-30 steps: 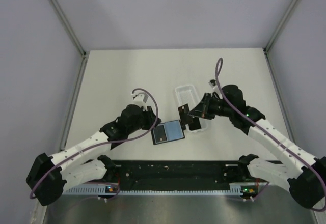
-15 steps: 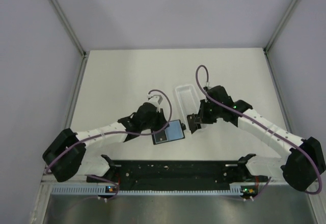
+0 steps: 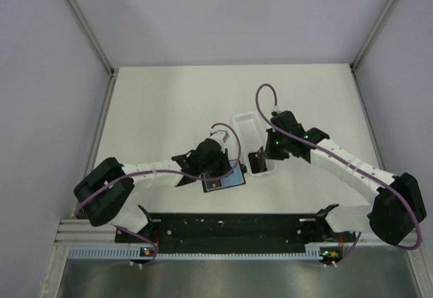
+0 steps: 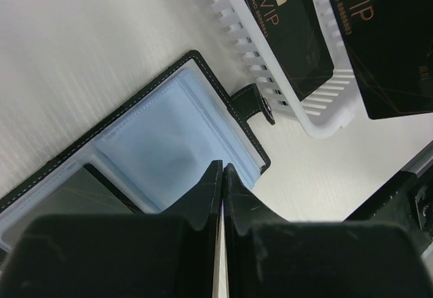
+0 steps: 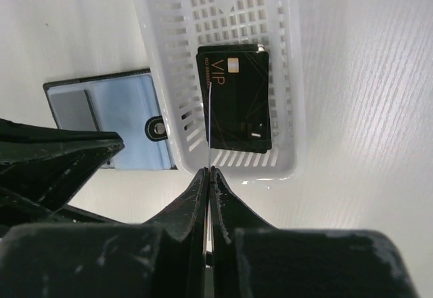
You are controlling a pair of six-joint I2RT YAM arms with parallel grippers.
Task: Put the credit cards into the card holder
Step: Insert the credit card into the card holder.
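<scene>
So the left gripper [image 4: 222, 173] is pinched shut over the open card holder [image 4: 169, 135] beside the white tray [image 5: 223, 7], can't tell if it's nipping anything. The right gripper [image 5: 208, 173] is clamped on one credit card [image 4: 385, 47], edge-on above the tray, with a second card [image 5: 237, 101] lying inside

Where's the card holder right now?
In the top view, the card holder lies open just left of the white tray's near end, under the left gripper.

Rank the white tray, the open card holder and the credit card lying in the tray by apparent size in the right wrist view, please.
Largest: the white tray, though the frame's top edge cuts it off.
Next: the card holder, lying open.
Smallest: the credit card in the tray.
</scene>
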